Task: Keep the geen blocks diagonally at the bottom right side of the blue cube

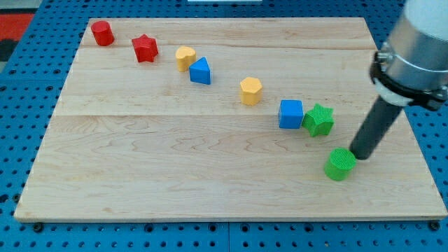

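Nearest, the green cylinder [340, 164] touches my tip [358, 155] on its right; there's no hand. The green star [319, 120] touches the blue cube [291, 114]. Judged next: nudge the cylinder left-near.

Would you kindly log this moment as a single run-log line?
my tip: touching green cylinder, its upper right | green star: against blue cube, its right | cylinder: lower right of cube, apart | task: in progress

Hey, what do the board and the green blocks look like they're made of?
The board looks like pale unfinished wood: visible grain and plank seams, matte. The green star and green cylinder look like matte plastic, solid-coloured with fine ridges, possibly 3D-printed.
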You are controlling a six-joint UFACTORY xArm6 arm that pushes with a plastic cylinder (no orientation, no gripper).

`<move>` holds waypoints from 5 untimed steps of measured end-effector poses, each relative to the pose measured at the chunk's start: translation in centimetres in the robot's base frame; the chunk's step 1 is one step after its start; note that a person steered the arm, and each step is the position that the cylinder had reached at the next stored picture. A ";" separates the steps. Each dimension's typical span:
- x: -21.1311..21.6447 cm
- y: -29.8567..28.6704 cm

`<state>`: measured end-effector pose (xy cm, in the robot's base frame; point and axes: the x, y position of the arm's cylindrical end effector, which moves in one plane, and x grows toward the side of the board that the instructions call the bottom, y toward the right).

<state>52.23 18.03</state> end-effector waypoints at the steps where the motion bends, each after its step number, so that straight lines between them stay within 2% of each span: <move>1: 1.2 -3.2; 2: 1.9 -4.5; 3: -0.5 -10.0; 4: 1.0 -13.5; 5: 5.3 -14.2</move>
<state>57.57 3.82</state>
